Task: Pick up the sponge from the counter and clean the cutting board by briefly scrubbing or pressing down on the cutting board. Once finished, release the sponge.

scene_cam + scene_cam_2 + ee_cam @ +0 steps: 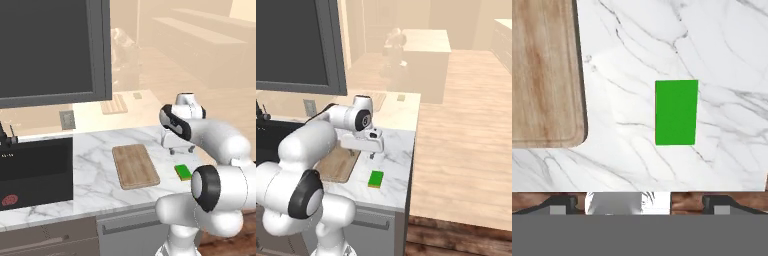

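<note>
- The gripper (372,156) hangs above the marble bench (393,160), pointing down, jaws spread wide and grasping nothing.
- The sponge (676,112) lies flat on the bench below the gripper and clear of both fingertips (561,204), a little off to one side of their midline.
- The cutting board (543,75) lies beside the sponge, apart from it, a strip of marble between them.
- The hand view shows the sponge's full green top and the board's rounded corner.
- The right base view shows the sponge's yellowish lower layer, near the bench's front edge.
- The left base view shows the whole board and a dark sink to its left.
</note>
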Available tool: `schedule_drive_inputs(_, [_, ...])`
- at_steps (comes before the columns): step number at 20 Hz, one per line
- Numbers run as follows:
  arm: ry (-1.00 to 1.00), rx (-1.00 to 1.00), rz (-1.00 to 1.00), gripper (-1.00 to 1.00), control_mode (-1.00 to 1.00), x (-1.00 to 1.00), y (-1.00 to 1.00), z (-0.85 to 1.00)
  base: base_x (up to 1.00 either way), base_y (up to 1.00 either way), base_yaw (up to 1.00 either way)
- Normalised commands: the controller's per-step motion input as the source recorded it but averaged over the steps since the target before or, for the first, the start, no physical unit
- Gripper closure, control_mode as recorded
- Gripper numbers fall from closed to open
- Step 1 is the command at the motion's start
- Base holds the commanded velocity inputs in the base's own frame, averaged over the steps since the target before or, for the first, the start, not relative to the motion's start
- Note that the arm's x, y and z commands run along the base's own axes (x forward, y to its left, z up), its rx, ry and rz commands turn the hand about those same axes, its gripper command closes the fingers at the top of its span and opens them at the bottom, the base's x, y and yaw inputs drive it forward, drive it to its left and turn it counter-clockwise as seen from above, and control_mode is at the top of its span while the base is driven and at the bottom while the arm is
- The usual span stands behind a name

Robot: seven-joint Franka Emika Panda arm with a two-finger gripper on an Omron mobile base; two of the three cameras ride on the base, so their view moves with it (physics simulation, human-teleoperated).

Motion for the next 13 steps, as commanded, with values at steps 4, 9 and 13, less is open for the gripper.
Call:
schedule_drive_inputs(4, [-0.09, 0.0, 0.0, -1.0, -1.0, -0.54, 0.57, 0.66, 0.0, 0.0, 0.0])
schedule_drive_inputs(9, [-0.19, 0.0, 0.0, -1.0, -1.0, -0.33, 0.53, 0.78, 0.0, 0.0, 0.0])
schedule_drive_inputs(13, [-0.18, 0.0, -0.02, -1.0, -1.0, -0.2, 0.44, 0.75, 0.0, 0.0, 0.0])
